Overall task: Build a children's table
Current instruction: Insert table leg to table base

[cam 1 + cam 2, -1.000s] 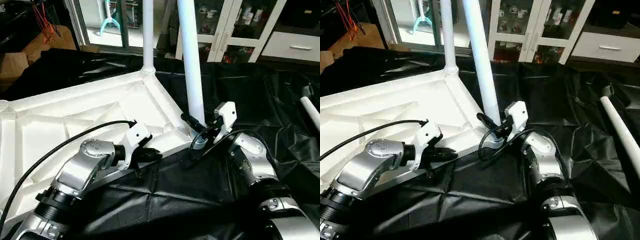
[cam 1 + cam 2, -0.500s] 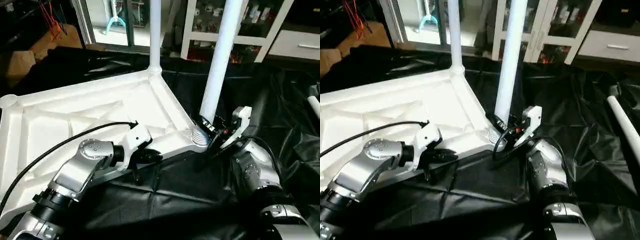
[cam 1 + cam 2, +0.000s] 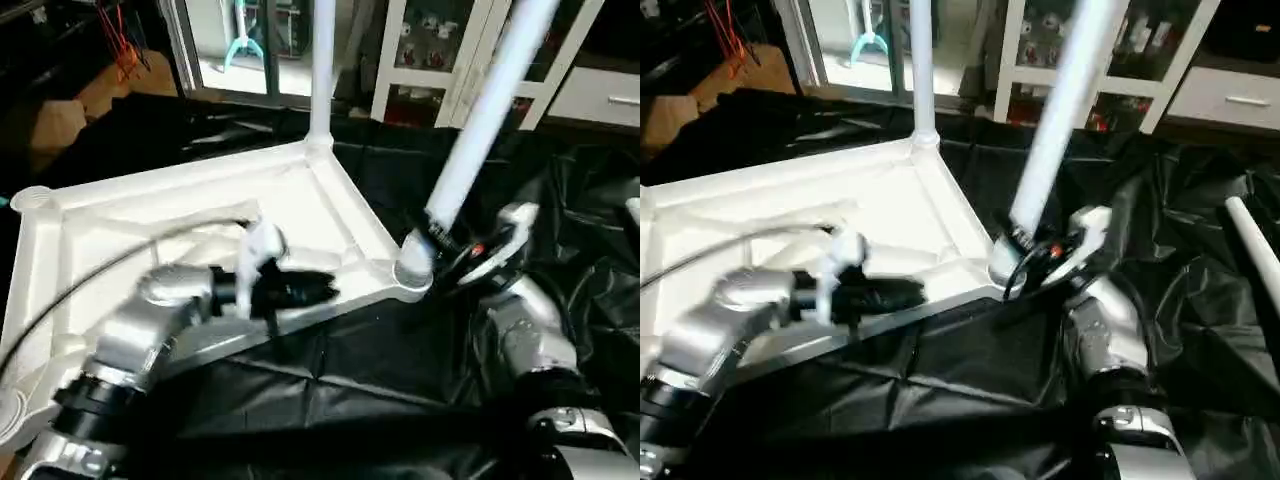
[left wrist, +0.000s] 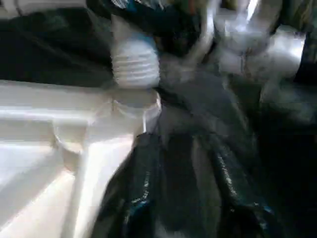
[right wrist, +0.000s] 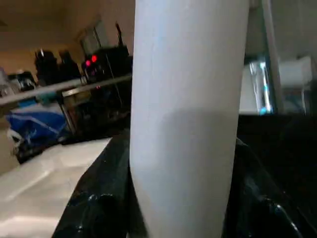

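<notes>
top point(image 3: 180, 215) upside down | one leg point(image 3: 321, 70) seated upper centre | right hand point(image 3: 447, 243) grips tilted second leg point(image 3: 480, 120) at socket | left hand point(image 3: 318, 290) part open, empty | two legs left

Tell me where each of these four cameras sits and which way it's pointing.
Left eye view: on the head, looking forward and down at the upturned tabletop; both silver forearms show.
Right eye view: beside it, same scene; right gripper clamps the leaning leg near its base.
Left wrist view: along the left arm, facing the leg's ribbed end at the corner socket.
Right wrist view: close against the leg, dark fingers either side.
All four share that leg.
</notes>
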Motion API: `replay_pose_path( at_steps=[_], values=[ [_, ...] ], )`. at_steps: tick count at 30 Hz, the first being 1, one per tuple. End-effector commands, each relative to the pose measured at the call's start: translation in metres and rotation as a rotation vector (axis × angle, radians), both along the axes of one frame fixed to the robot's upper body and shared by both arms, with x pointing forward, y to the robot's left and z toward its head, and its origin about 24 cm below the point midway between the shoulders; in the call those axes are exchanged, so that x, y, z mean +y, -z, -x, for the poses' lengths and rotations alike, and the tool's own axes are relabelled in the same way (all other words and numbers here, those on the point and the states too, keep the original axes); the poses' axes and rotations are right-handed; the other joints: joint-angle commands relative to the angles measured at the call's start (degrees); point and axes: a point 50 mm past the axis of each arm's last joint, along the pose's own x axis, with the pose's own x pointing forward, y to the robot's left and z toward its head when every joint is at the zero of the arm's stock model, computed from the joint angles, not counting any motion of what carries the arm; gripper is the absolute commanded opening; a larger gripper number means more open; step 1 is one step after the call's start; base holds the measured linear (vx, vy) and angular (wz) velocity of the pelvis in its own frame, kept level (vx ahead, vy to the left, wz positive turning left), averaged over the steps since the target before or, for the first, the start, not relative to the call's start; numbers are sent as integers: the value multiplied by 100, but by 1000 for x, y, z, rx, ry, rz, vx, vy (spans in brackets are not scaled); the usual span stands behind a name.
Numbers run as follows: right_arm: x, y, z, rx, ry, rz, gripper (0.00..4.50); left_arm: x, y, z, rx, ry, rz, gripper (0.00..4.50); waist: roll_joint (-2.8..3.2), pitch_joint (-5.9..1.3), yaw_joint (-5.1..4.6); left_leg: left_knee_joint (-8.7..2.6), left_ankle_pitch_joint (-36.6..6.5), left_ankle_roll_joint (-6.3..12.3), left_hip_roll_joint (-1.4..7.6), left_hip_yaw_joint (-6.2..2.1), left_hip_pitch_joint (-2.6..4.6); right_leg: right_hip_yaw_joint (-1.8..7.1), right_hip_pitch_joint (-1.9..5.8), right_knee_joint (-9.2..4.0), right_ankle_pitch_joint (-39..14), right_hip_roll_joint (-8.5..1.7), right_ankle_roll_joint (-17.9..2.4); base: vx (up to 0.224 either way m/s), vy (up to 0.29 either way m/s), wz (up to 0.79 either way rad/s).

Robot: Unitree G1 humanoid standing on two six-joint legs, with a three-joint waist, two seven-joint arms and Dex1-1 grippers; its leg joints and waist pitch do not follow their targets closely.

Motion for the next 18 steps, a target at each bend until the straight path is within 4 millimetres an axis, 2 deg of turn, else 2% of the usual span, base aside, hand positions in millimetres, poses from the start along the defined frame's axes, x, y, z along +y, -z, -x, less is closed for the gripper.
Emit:
replay_pose_path(
  at_steps=[1, 2, 3, 4, 5, 6, 7, 9, 10, 11, 12, 13, 14, 15, 18],
  values=[
    [-3, -23, -8, -64, 12, -27, 185, 4, -28, -11, -62, -56, 93, 144, 40, -424, 41, -301, 727, 947, 249, -107, 87, 248, 342, -270, 2425, -431, -1976, 0, 0, 0],
    [-3, -24, -8, -71, 9, 0, 185, 5, -33, -18, -84, -121, 100, 160, 52, -426, 53, -300, 682, 913, 247, -113, 92, 245, 342, -271, 2345, -433, -1977, 0, 0, 0],
    [0, -25, -8, -116, -3, 135, 185, 8, -44, -38, -140, -294, 94, 171, 23, -420, 54, -297, 580, 880, 239, -101, 78, 247, 351, -285, 2221, -426, -1975, 0, 0, 0],
    [3, -25, -5, -173, -29, 274, 185, 10, -51, -50, -177, -404, 78, 177, 40, -423, 82, -278, 503, 842, 246, -94, 115, 239, 322, -305, 2149, -429, -1946, 0, 0, 0],
    [9, -25, -2, -232, -72, 389, 185, 14, -63, -65, -189, -541, 93, 191, 18, -430, 103, -241, 488, 784, 224, -84, 102, 230, 333, -308, 2114, -412, -1868, 0, 0, 0],
    [10, -24, -1, -245, -83, 411, 185, 14, -65, -68, -188, -569, 98, 191, 3, -443, 130, -230, 521, 771, 196, -90, 88, 235, 372, -296, 2187, -414, -1832, 0, 0, 0],
    [15, -29, -2, -266, -81, 382, 185, 17, -79, -82, -190, -699, 110, 200, -69, -444, 136, -235, 562, 837, 184, -104, 27, 249, 415, -280, 2329, -424, -1742, 0, 0, 0],
    [23, -37, -2, -292, -97, 324, 185, 17, -91, -96, -204, -813, 54, 200, -34, -468, 153, -224, 683, 953, 189, -126, 44, 249, 391, -244, 2526, -415, -1712, 0, 0, 0],
    [26, -38, -2, -301, -110, 324, 185, 16, -94, -99, -208, -833, 52, 200, -30, -484, 163, -214, 779, 989, 198, -133, 50, 239, 386, -224, 2618, -416, -1711, 0, 0, 0],
    [32, -38, 0, -319, -140, 339, 185, 14, -100, -105, -214, -866, 54, 200, -72, -490, 180, -197, 946, 1073, 193, -132, 37, 231, 382, -207, 2816, -407, -1740, 0, 0, 0],
    [37, -38, -1, -317, -151, 336, 185, 8, -107, -109, -213, -866, 75, 200, -45, -510, 213, -181, 1041, 1093, 196, -140, 59, 225, 374, -180, 2931, -415, -1756, 0, 0, 0],
    [41, -36, -2, -305, -153, 332, 185, -6, -119, -110, -218, -816, 127, 200, 2, -525, 259, -150, 1325, 1200, 193, -157, 43, 211, 350, -137, 3273, -421, -1815, 0, 0, 0],
    [41, -36, -2, -305, -153, 332, 185, -6, -119, -110, -218, -816, 127, 200, -4, -527, 265, -146, 1367, 1219, 203, -154, 53, 204, 334, -142, 3312, -427, -1843, 0, 0, 0],
    [43, -34, -3, -303, -151, 338, 185, -14, -125, -110, -223, -787, 154, 200, -26, -530, 291, -144, 1413, 1242, 218, -160, 38, 196, 341, -128, 3348, -444, -1902, 0, 0, 0],
    [45, -27, -4, -293, -147, 381, 185, -46, -145, -95, -243, -589, 215, 200, -13, -539, 388, -124, 1500, 1224, 247, -159, 44, 186, 310, -107, 3356, -483, -2024, 0, 0, 0]
  ],
)
